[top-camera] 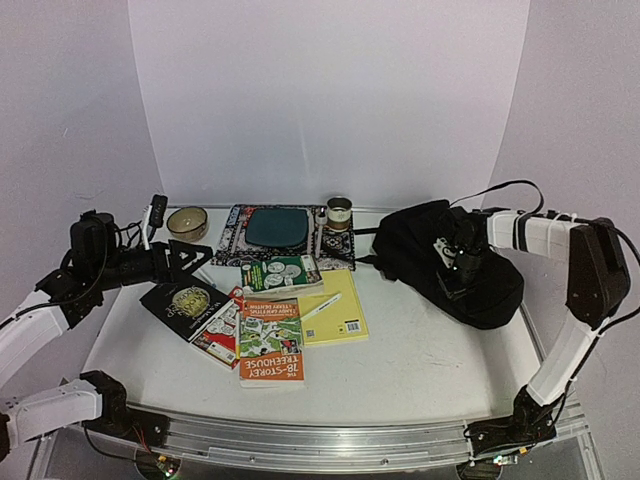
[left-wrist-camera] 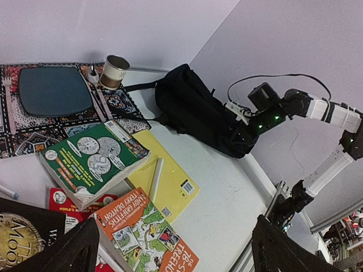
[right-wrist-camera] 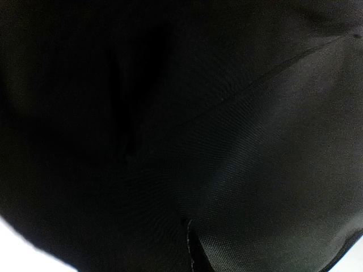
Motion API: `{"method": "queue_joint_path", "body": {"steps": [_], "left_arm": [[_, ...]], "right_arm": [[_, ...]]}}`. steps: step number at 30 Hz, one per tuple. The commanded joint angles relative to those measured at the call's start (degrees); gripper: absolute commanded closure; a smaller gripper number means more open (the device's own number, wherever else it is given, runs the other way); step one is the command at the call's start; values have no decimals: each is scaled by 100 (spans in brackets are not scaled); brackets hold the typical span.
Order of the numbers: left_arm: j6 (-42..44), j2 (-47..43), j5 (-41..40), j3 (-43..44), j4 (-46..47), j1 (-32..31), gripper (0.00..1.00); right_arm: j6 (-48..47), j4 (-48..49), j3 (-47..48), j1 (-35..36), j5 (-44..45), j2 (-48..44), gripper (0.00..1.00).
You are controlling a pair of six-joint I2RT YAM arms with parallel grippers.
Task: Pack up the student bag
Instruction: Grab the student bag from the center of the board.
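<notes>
The large soft black fabric backpack [top-camera: 450,262] lies slumped on the white tabletop [top-camera: 420,370], just right of the yellow paper notepad [top-camera: 335,315]. The right end effector [top-camera: 462,268] is pressed into its upper face and clenched. Its wrist view shows only black weave, so I cannot tell whether it pinches a zip pull, a fold of cloth or nothing. It is probably there to get the bag open, since no mouth shows.

The left end effector [top-camera: 185,262] hovers released, fingers spread wide, to the left of the notepad and above the books, likely waiting to lift one. A white pen [top-camera: 320,306] lies on the notepad. A green paperback [top-camera: 282,273], an orange paperback [top-camera: 270,340] and a black book [top-camera: 180,300] overlap at the notepad's left, which hides their edges from a clean grasp. Behind the notepad sit a dark teal pad [top-camera: 278,227] on a patterned mat [top-camera: 232,245] and a ceramic cup [top-camera: 340,212].
</notes>
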Motion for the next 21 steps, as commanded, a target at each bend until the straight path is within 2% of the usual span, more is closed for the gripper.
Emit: {"method": "queue_joint_path", "body": {"steps": [1, 11, 16, 21], "left_arm": [[-521, 349, -739, 154, 532, -559, 7], [-598, 1624, -2126, 786, 824, -2355, 9], [-677, 2397, -3057, 1181, 1173, -3376, 9], [-842, 3152, -3350, 1449, 1664, -3944, 9]], "right_arm": [[1216, -698, 149, 165, -471, -813, 100], [3085, -729, 390, 917, -772, -1426, 100], [4065, -121, 227, 1460, -956, -1600, 100], [4902, 656, -6, 1830, -1119, -1667, 100]]}}
